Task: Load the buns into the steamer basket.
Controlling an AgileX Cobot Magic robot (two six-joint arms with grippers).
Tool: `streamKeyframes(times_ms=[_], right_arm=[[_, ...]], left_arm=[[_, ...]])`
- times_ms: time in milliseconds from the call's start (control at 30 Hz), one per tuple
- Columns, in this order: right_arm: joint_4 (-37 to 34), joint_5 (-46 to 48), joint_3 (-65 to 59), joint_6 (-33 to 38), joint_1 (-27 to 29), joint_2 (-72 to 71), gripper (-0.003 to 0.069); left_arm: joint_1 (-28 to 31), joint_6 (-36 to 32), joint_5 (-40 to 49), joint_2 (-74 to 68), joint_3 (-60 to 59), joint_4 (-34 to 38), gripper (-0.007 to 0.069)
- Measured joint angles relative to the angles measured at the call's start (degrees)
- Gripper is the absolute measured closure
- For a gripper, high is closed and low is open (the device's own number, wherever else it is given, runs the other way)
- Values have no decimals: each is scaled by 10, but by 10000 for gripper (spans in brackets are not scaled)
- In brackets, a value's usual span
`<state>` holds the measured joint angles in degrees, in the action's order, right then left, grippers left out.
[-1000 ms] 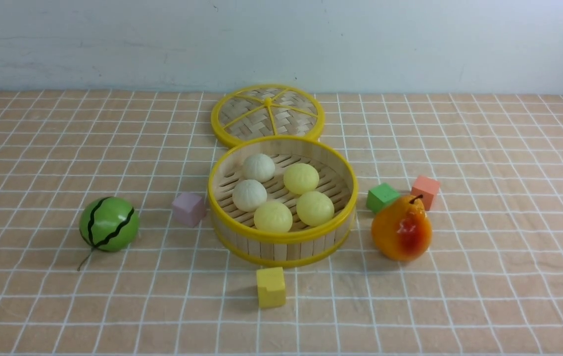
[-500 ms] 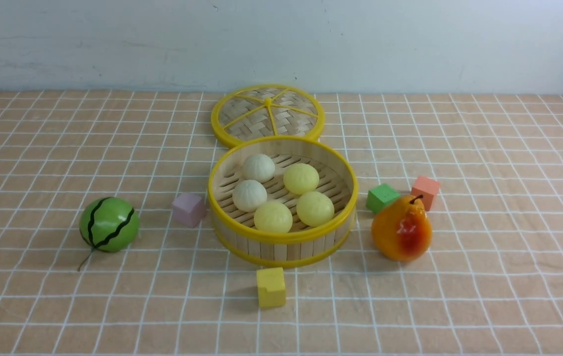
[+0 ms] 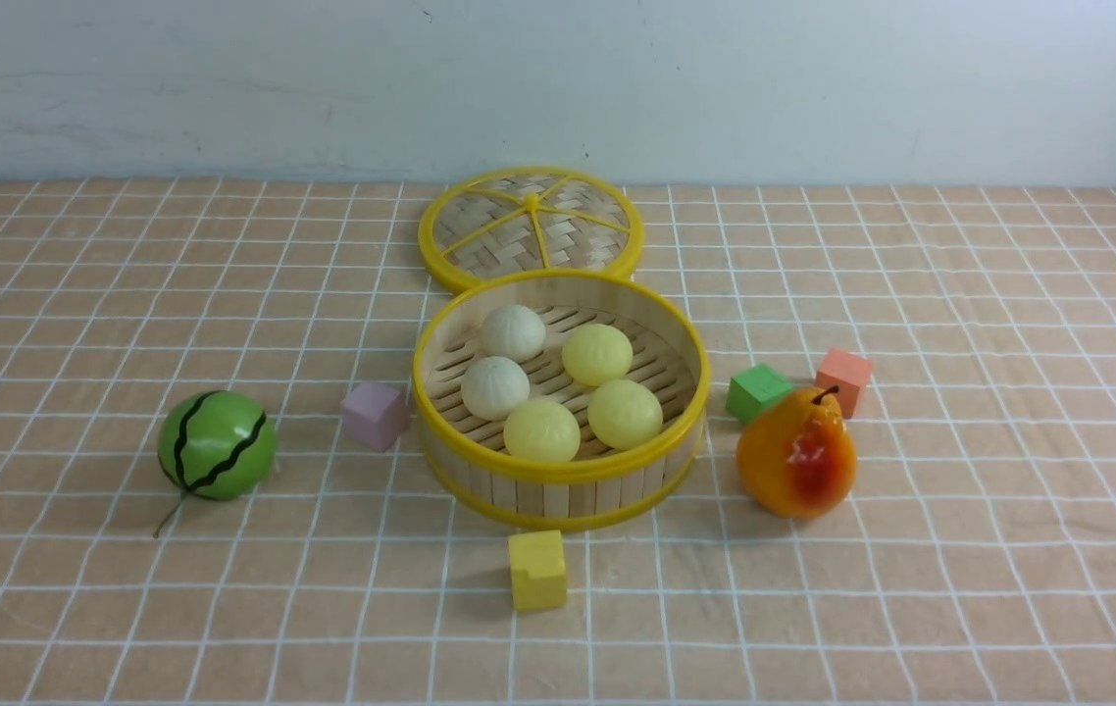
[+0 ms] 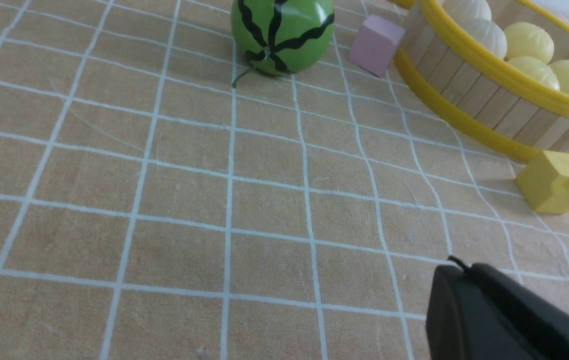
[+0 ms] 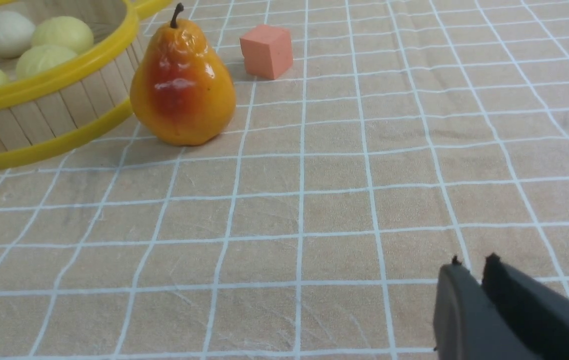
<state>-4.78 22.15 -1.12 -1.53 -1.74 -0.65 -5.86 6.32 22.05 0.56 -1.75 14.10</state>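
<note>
The steamer basket (image 3: 558, 471) stands mid-table with all the buns inside it: two off-white ones (image 3: 513, 331) at its left and three pale yellow ones (image 3: 597, 353) at its right and front. Neither arm shows in the front view. In the left wrist view my left gripper (image 4: 457, 265) hangs shut and empty over bare cloth, well short of the basket (image 4: 469, 95). My right gripper (image 5: 472, 262) hovers above the cloth, away from the basket (image 5: 39, 80). Its jaws stand open by a narrow gap, with nothing between them.
The flat woven lid (image 3: 531, 227) lies behind the basket. A green watermelon ball (image 3: 216, 444) sits at the left and a pear (image 3: 797, 453) at the right. Lilac (image 3: 374, 414), yellow (image 3: 537, 570), green (image 3: 758, 391) and salmon (image 3: 842, 379) cubes ring the basket.
</note>
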Motion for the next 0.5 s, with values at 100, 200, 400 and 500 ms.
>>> streamKeyframes(times_ms=[100, 200, 400, 500], right_arm=[[0, 0, 0, 0, 0, 0, 589], [0, 0, 0, 0, 0, 0, 583], [0, 0, 0, 0, 0, 0, 574], [0, 0, 0, 0, 0, 0, 571]], left_arm=[[0, 0, 0, 0, 0, 0, 637], [0, 0, 0, 0, 0, 0, 637], [0, 0, 0, 0, 0, 0, 637], [0, 0, 0, 0, 0, 0, 634]])
